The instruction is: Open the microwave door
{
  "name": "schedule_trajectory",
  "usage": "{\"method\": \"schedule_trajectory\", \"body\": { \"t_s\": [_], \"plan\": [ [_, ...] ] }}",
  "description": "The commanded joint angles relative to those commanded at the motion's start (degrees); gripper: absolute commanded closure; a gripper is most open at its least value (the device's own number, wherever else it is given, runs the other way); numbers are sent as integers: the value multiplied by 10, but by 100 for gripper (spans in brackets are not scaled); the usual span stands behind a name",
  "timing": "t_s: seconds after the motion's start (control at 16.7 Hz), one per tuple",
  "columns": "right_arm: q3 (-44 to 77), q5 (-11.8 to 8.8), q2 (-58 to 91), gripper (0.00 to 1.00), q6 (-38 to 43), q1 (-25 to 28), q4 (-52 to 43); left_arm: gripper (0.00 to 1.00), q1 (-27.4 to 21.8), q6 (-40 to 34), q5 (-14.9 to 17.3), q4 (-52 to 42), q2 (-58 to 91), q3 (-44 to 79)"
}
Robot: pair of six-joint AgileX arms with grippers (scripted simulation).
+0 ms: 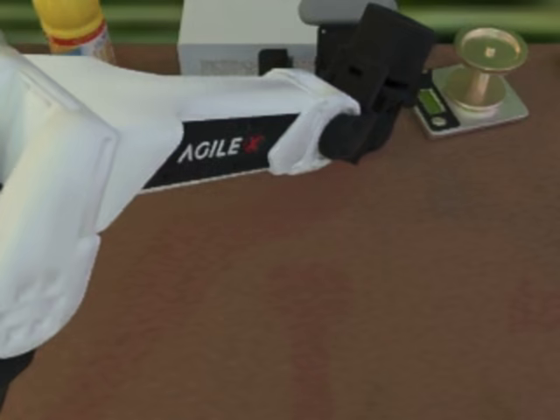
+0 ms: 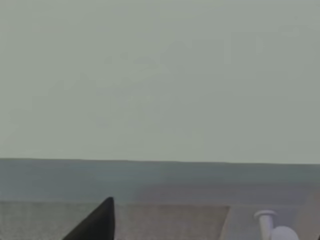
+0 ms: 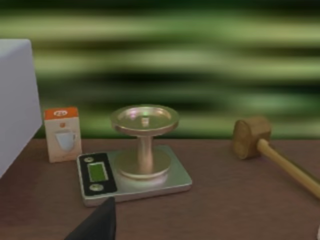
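Brown bench (image 1: 367, 289) carries everything, with the microwave (image 1: 236, 35) at its far edge. From the left, my left arm (image 1: 175, 140) reaches to the oven's front, presumably for the microwave door (image 2: 165, 220), and a plain grey panel fills the wrist view; the left tool (image 1: 372, 83) hides its fingers, so I cannot tell their spread. Beside stand 1 scale (image 3: 132, 175) and 1 mallet (image 3: 260, 140).

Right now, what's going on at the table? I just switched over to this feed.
The left arm is stretched across the table from the left, its gripper up against the front of the white microwave at the back edge. The left wrist view shows only the microwave close up, with one silver knob in sight; whether the door has moved cannot be told. A grey kitchen scale sits to the microwave's right. The right arm is not visible in the top view.
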Motion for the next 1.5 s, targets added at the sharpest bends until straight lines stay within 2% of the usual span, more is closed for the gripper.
{"method": "schedule_trajectory", "body": {
  "t_s": [0.18, 0.36, 1.14, 1.5],
  "plan": [
    [0, 0, 0, 0, 0, 0, 0, 0, 18, 12, 15, 10, 33, 31],
    [0, 0, 0, 0, 0, 0, 0, 0, 18, 13, 16, 10, 33, 31],
    [0, 0, 0, 0, 0, 0, 0, 98, 18, 13, 16, 10, 33, 31],
    [0, 0, 0, 0, 0, 0, 0, 100, 18, 13, 16, 10, 33, 31]
  ]
}}
